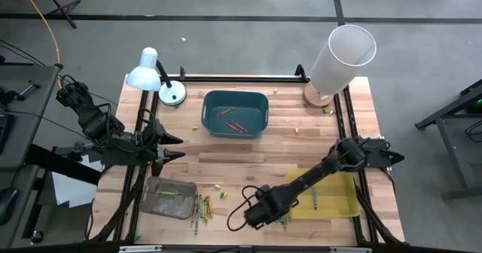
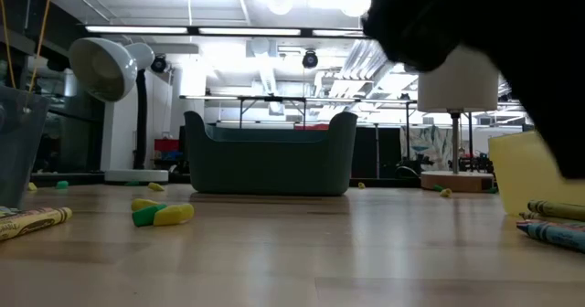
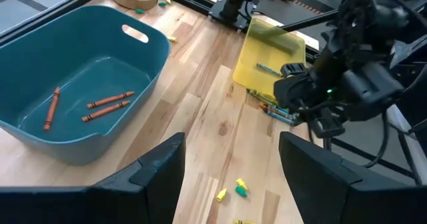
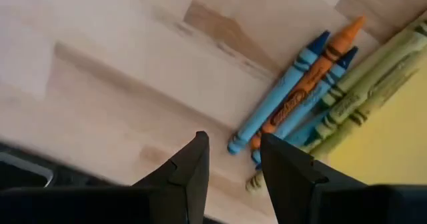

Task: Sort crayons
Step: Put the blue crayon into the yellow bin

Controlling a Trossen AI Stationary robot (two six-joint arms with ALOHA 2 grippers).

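Crayons lie in several places. Red ones lie in the teal bin [image 1: 235, 113]. A mixed pile [image 1: 202, 206] lies on the table beside the grey tray [image 1: 169, 197]. A blue one lies in the yellow tray [image 1: 324, 194]. A small bunch of blue, orange and green crayons [image 4: 313, 84] lies on the table against the yellow tray's near left corner. My right gripper [image 1: 254, 215] hovers over this bunch, open with a narrow gap [image 4: 230, 151]; one blue crayon's end [image 4: 235, 144] shows between the fingertips. My left gripper [image 1: 179, 146] is open and empty at the table's left.
A white desk lamp [image 1: 151, 74] stands at the far left and a white tube on a wooden base [image 1: 339, 57] at the far right. Small yellow and green bits [image 1: 221, 193] lie near the middle. Black frame rails run along the table's sides.
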